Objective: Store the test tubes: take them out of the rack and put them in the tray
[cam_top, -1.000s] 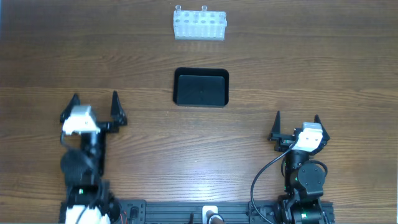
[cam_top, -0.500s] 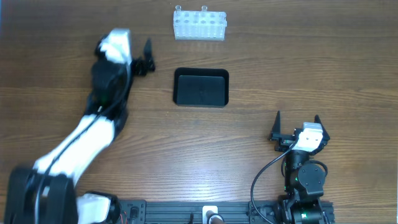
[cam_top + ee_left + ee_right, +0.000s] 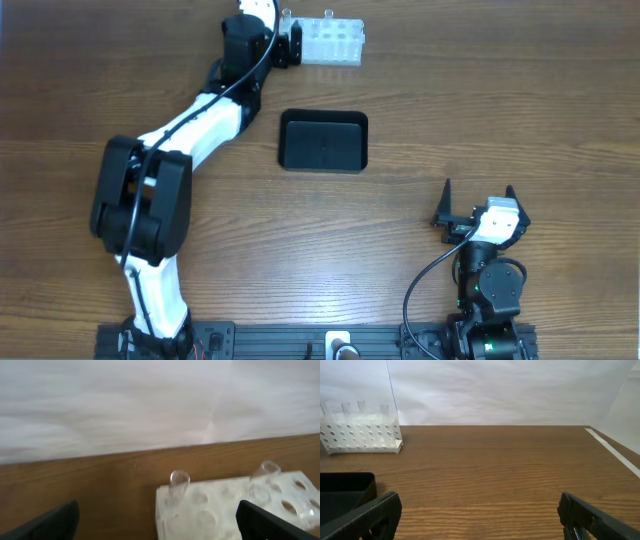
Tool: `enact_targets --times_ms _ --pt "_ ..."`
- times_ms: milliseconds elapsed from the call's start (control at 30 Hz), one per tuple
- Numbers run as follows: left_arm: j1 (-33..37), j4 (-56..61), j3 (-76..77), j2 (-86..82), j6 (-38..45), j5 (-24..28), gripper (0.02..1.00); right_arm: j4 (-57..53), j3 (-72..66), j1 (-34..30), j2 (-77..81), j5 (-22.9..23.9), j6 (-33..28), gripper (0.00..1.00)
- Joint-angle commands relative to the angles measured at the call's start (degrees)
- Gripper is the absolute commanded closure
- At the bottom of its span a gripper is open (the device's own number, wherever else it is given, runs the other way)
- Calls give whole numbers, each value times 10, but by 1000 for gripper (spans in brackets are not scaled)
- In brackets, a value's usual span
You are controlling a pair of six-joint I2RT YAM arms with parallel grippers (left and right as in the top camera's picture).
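Four tubes in far rack; tray empty, none stored. Left gripper open at rack's left end; right gripper open, near.

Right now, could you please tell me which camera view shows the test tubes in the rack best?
The left wrist view: two test tubes stand close up in the rack, rims and walls plain. The top view gives their rims from above; the right wrist view has them far off, from the side.
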Motion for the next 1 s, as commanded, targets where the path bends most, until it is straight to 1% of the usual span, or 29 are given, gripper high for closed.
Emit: enact_targets --times_ms 33,367,433,467,500,533,567,600,633,667,800,1000 --pt "1 0 44 45 6 -11 20 -2 -3 -5 -4 -4 -3 7" --pt "-2 0 116 111 6 -11 20 -2 -3 -5 -4 -4 -2 7" --pt "-3 -1 123 119 6 -11 66 -2 -3 -5 -4 -4 -3 7" --pt "-3 -1 125 121 6 -11 73 -2 -3 -5 -4 -4 -3 9" --pt "-3 -1 125 123 6 -11 117 -2 -3 -5 -4 -4 -3 7" --pt "-3 -1 125 123 6 -11 123 -2 -3 -5 -4 -4 -2 9" --pt "-3 -1 125 123 6 -11 176 -2 -3 -5 -4 -4 -3 9" --pt "-3 -1 125 123 6 -11 209 -2 -3 -5 -4 -4 -2 9" --pt "-3 -1 125 123 6 -11 220 -2 -3 -5 -4 -4 -3 9" --pt "-4 -3 125 123 6 -11 257 -2 -3 -5 -4 -4 -2 9" --pt "-9 -3 125 123 6 -11 312 -2 -3 -5 -4 -4 -2 9" --pt "-11 -3 125 126 6 -11 343 -2 -3 -5 -4 -4 -3 7"
